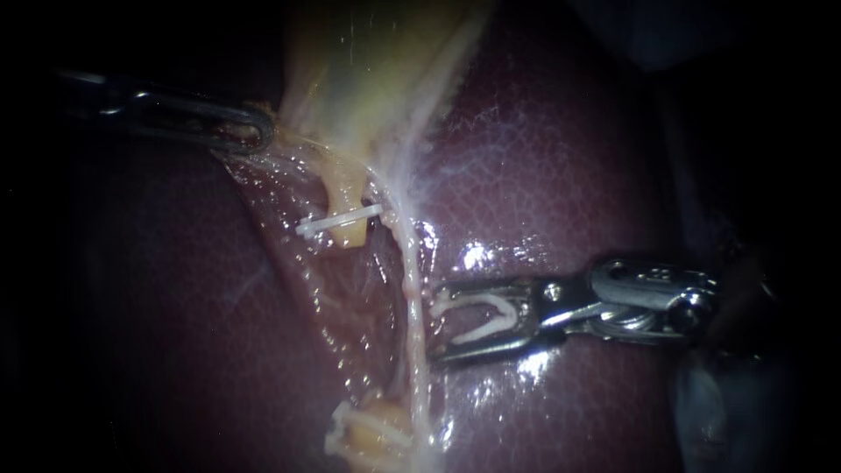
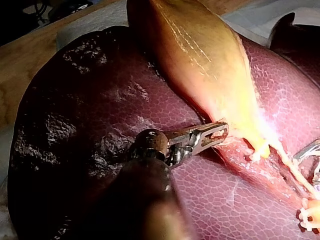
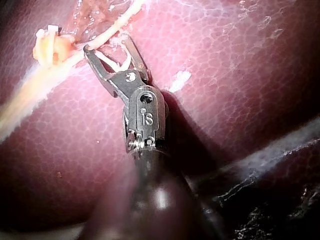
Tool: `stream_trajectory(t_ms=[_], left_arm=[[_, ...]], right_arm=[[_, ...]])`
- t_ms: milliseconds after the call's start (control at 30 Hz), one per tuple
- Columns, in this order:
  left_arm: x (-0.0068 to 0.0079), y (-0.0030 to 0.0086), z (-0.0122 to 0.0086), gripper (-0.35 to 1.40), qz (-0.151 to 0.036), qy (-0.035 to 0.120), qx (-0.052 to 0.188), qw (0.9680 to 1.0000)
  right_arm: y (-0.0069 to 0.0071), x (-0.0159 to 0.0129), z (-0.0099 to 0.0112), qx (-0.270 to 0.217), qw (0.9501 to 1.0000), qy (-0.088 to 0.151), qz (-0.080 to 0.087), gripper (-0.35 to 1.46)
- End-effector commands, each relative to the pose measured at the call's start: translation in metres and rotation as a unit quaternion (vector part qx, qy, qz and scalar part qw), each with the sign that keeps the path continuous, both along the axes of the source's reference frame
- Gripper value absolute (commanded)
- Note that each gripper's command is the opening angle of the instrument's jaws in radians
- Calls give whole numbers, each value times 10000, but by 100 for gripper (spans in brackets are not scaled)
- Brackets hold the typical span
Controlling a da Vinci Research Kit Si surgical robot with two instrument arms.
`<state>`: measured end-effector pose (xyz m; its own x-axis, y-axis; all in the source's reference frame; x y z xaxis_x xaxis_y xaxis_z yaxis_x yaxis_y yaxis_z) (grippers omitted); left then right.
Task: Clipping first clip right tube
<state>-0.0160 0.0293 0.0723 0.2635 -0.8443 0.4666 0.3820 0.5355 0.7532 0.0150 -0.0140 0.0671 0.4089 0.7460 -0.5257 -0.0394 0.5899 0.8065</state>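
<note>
Left instrument [image 1: 261, 131] clamps gallbladder [image 1: 368, 79]; right instrument [image 1: 435, 328], end effector spread, holds a clip [image 1: 491, 300].

The endoscope sits close over the liver [image 1: 561, 158], facing the tube [image 1: 412, 298] head-on. The left wrist camera looks along the left instrument [image 2: 222, 131] from farther back (gallbladder [image 2: 200, 55] and bench [image 2: 20, 70] both fit in). The right wrist camera looks down the right instrument [image 3: 108, 45], near the tissue. All three share the tube; endoscope and right wrist share the clip [image 3: 107, 61].
</note>
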Motion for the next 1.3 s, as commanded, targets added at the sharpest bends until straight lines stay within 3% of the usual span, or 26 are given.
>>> stream_trajectory(t_ms=[33, 200, 333, 500, 800, 900, 1300], left_arm=[[0, 0, 0, -35, 0, -1, -1, 10000], [0, 0, 0, -35, 0, -1, -1, 10000], [0, 0, 0, -35, -1, -1, -1, 10000], [-1, 0, 0, -35, -1, -1, -1, 10000], [0, 0, 0, -35, 0, -1, -1, 10000], [0, 0, 0, -35, 0, -1, -1, 10000], [1, 0, 0, -35, 2, -2, -1, 10000]], right_arm=[[-2, 2, 2, -3, 10000, 9, -20, 49], [-8, 16, 5, 85, 9999, 121, -54, 49], [-9, 31, 2, 335, 9983, 483, 61, 49], [-13, 44, -7, 515, 9956, 771, 105, 50], [-12, 46, -52, 902, 9880, 1241, 152, 50], [-14, 46, -67, 1007, 9855, 1359, 97, 49], [-16, 42, -69, 1054, 9843, 1413, 32, 38]])
